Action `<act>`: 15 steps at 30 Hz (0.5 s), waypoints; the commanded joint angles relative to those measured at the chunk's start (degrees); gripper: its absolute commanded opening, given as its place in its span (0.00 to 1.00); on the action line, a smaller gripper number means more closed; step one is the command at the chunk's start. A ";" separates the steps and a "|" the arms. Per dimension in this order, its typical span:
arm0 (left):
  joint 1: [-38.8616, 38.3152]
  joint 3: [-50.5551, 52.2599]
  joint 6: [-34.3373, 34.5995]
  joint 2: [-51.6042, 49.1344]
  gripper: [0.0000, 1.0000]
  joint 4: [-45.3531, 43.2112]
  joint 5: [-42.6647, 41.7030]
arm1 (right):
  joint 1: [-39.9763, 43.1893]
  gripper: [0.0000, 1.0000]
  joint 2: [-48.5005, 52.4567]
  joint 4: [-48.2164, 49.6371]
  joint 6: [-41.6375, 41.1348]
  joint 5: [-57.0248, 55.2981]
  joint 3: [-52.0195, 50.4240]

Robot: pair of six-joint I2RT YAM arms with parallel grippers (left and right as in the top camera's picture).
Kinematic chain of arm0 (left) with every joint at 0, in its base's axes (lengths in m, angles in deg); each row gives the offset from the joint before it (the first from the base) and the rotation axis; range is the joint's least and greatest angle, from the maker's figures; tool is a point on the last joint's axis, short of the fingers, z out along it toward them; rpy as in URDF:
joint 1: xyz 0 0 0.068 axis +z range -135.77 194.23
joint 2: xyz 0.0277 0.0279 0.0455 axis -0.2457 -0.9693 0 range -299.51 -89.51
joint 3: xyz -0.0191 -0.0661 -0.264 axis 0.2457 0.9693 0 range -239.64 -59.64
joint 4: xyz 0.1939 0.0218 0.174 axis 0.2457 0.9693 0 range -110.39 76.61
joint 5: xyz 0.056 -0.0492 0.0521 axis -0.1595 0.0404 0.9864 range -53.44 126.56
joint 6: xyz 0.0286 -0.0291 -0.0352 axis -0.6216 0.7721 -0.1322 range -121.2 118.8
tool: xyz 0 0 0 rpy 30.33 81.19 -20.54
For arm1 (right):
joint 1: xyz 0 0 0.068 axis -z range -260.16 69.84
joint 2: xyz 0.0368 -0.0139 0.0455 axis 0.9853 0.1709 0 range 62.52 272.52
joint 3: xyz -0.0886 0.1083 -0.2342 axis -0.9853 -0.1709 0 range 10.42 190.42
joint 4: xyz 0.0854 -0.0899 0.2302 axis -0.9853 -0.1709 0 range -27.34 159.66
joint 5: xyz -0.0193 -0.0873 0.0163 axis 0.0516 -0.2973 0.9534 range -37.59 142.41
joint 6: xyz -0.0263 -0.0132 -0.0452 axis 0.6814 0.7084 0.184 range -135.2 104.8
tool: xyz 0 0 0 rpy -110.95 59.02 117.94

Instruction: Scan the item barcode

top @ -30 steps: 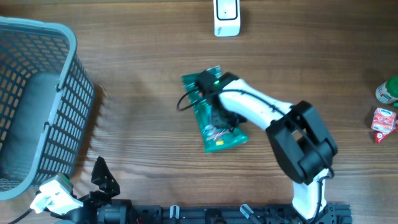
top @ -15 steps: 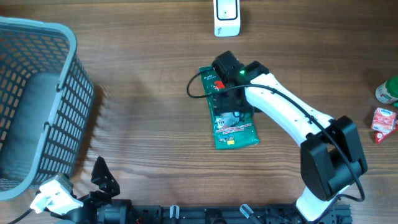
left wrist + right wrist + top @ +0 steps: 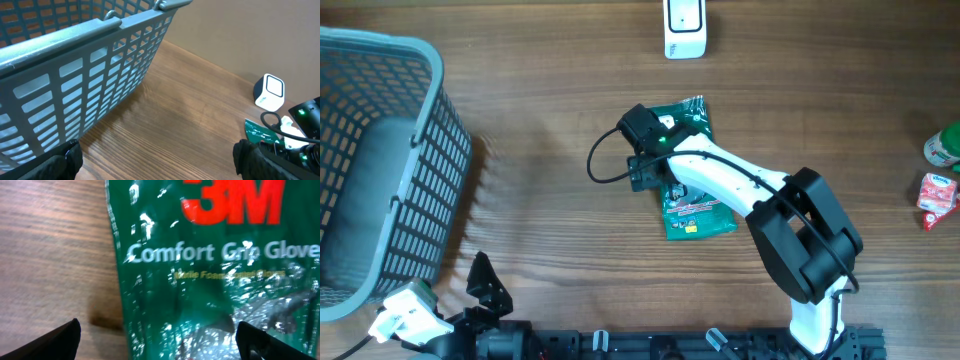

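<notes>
**Overhead, then each wrist: green glove packet [image 3: 701, 214] flat on the table [image 3: 550, 120], both pincers released**

Overhead view: the packet lies flat near the middle of the wooden table, its long side running away from the robot. The right arm [image 3: 740, 185] reaches across it from the lower right and covers its middle. The right gripper [image 3: 647, 160] sits over the packet's left edge, with a black cable [image 3: 600, 170] looping out to the left. A white scanner [image 3: 684, 25] stands at the far edge, apart from the packet. A grey mesh basket [image 3: 425, 60] fills the left side. At the right edge are a green-capped bottle [image 3: 945, 145] and a small red and white carton [image 3: 937, 193]. The left gripper [image 3: 480, 285] rests at the near edge beside the basket, well apart from the packet.

Left wrist view: both black fingertips [image 3: 67, 160] sit in the bottom corners, spread wide with only bare wood between them, so this pincer is released. The basket wall rises close by on the left. The scanner, the packet's green corner and the right arm show at the far right.

Right wrist view: the packet fills the right two thirds of the frame, printed "3M" in red and "Comfort Grip Glove" in white. The fingertips [image 3: 65, 337] stand wide apart, the left one over wood, the right one over the packet. This pincer is released and grips nothing.
</notes>
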State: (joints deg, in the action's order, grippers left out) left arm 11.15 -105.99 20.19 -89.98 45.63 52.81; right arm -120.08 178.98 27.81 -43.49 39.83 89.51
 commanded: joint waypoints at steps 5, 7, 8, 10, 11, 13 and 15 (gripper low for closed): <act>-0.26 -0.04 0.28 0.20 1.00 -0.20 0.31 | 2.01 0.87 8.94 -3.04 3.28 4.85 0.02; -0.26 -0.04 0.28 0.20 1.00 -0.20 0.31 | 2.43 0.41 11.89 -4.57 4.52 9.77 0.02; -0.26 -0.04 0.28 0.20 1.00 -0.20 0.33 | 2.40 0.22 12.02 -4.98 4.52 10.69 0.02; -0.26 -0.04 0.28 0.20 1.00 -0.20 0.31 | 2.43 0.04 12.00 -4.96 4.46 13.35 0.02; -0.26 -0.04 0.28 0.20 1.00 -0.20 0.31 | 2.47 0.04 11.80 -5.27 4.83 15.74 0.26; -0.26 -0.04 0.28 0.20 1.00 -0.20 0.33 | 2.80 0.04 10.14 -8.15 9.57 24.48 2.89; -0.26 -0.04 0.28 0.20 1.00 -0.20 0.31 | 3.21 0.04 5.01 -12.41 17.29 37.66 8.02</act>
State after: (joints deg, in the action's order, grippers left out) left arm 11.15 -105.99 20.19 -89.98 45.65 52.79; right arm -116.48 183.66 19.18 -35.43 54.96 95.56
